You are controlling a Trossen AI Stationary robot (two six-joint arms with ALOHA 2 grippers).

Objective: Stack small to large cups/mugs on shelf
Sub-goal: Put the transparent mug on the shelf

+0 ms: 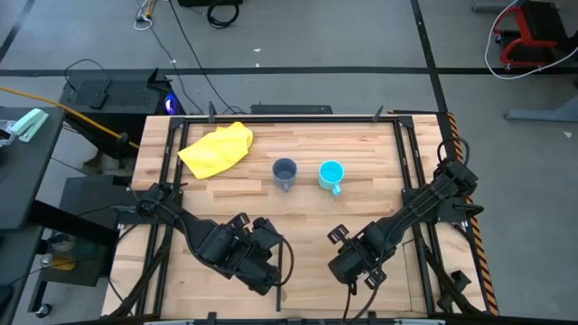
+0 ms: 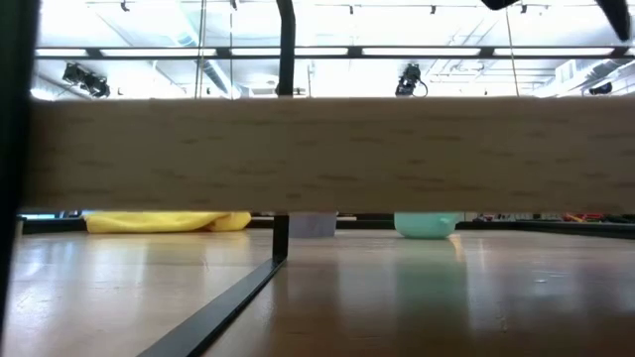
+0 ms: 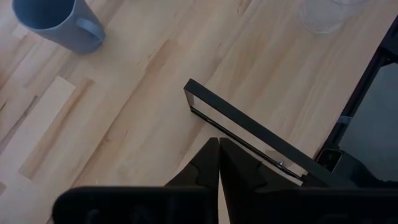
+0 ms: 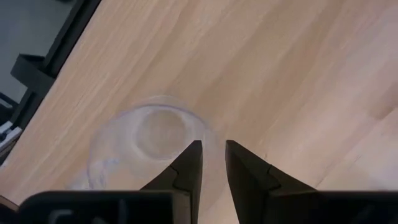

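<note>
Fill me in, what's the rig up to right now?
Nothing is held yet. The grey-blue mug and the cyan mug stand side by side, apart, mid-table, with a yellow cloth off to one side. The right pincer hovers slightly open beside a clear cup near the table's edge, not gripping it. The left pincer is shut and empty at the near side, above a black divider bar. No stacking has begun.

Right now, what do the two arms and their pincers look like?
Both arms are dark, almost black, jointed and blocky, with black cables looping beside them. The left pincer and the right pincer each end in two matte black, wedge-shaped fingers tapering to points. No markings show.
</note>
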